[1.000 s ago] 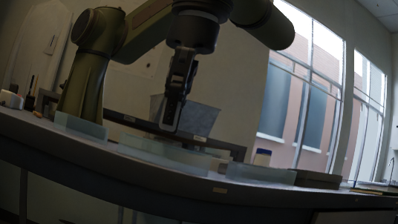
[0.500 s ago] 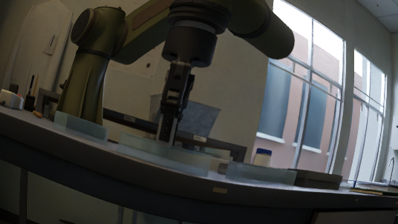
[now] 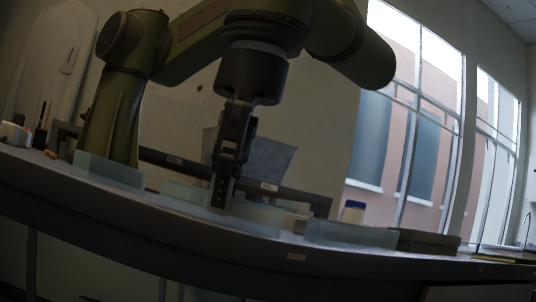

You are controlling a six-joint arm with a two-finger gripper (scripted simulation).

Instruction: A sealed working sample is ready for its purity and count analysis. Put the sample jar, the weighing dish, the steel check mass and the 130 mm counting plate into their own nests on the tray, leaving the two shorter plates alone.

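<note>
A pale translucent plate lies flat on the bench, directly under my fingers. My gripper is down at it, open, and holds nothing. A second translucent plate lies further left near the arm's base. A third lies to the right. Between them a low round pale dish sits beside my fingers. A small dark cylinder shows just right of it. The sample jar, white with a dark blue cap, stands upright behind the right plate. The dark tray lies at the right end.
Behind the work stand the arm's olive base, a dark rail and a grey panel. Small clutter sits at the far left of the bench. The bench's front edge curves close below the plates. Windows fill the right.
</note>
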